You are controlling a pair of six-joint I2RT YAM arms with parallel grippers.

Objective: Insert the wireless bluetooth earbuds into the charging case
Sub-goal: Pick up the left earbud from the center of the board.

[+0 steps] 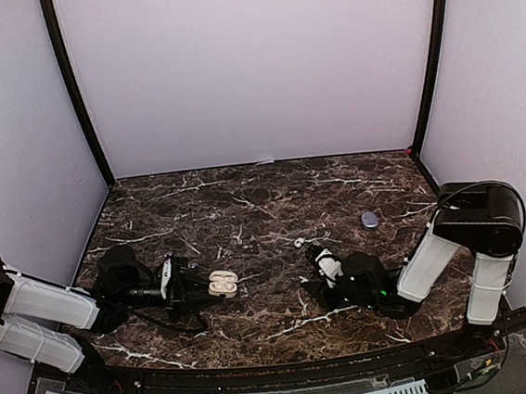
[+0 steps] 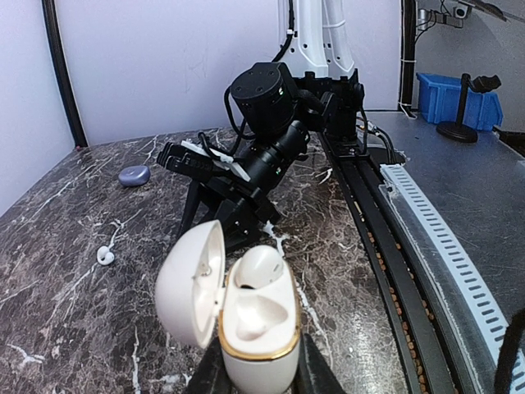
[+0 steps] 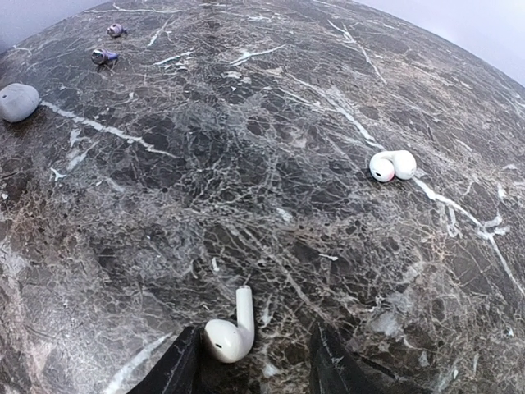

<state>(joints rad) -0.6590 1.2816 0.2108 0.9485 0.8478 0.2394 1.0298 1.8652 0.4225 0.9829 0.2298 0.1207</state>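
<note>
My left gripper (image 2: 259,376) is shut on the base of a white charging case (image 2: 254,328) with a gold rim, its lid open to the left. Both the far slot and the near slot are empty. In the top view the case (image 1: 222,284) lies at the left gripper's tip (image 1: 210,288). My right gripper (image 3: 257,341) is open and low over the table, its jaws on either side of a white stemmed earbud (image 3: 231,332) that lies by the left finger. A second loose earbud (image 3: 392,165) lies farther ahead and also shows in the top view (image 1: 299,242).
A closed blue-grey pebble case (image 1: 369,219) lies at the right rear; it also shows in the right wrist view (image 3: 16,101) and the left wrist view (image 2: 134,175). Two tiny purple buds (image 3: 104,56) lie beyond it. The right arm (image 2: 262,148) faces the left gripper. Purple walls enclose the marble table (image 1: 245,208).
</note>
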